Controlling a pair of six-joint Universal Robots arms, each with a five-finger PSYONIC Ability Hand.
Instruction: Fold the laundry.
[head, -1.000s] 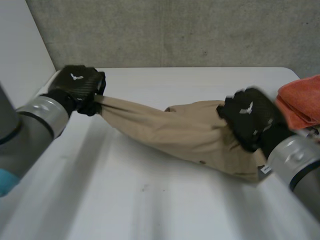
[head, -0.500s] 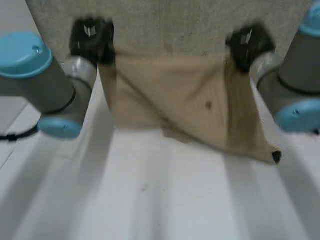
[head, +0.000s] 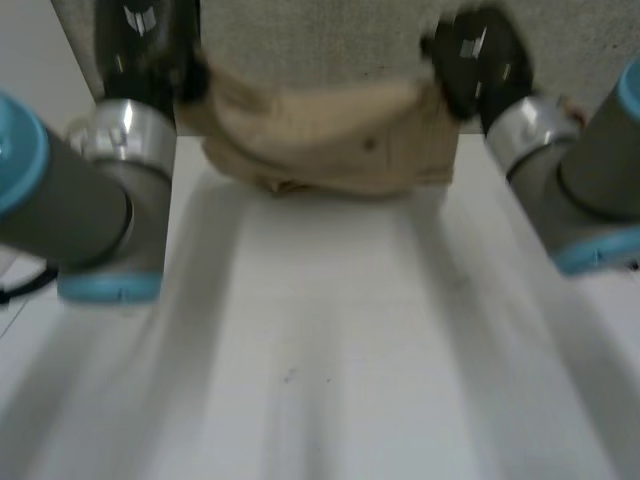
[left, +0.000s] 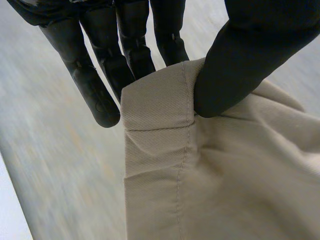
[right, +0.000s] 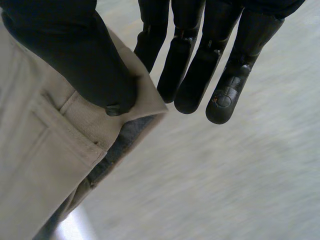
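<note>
Both hands hold the beige garment (head: 330, 140) aloft over the far edge of the bench (head: 330, 340).
The left hand (head: 150, 45) pinches a stitched corner, thumb pressing the cloth against the fingers. The right hand (head: 475, 60) clamps the opposite corner the same way, thumb on top. The garment sags and bunches in the middle between them. Can't tell whether its lowest fold touches the bench.
</note>
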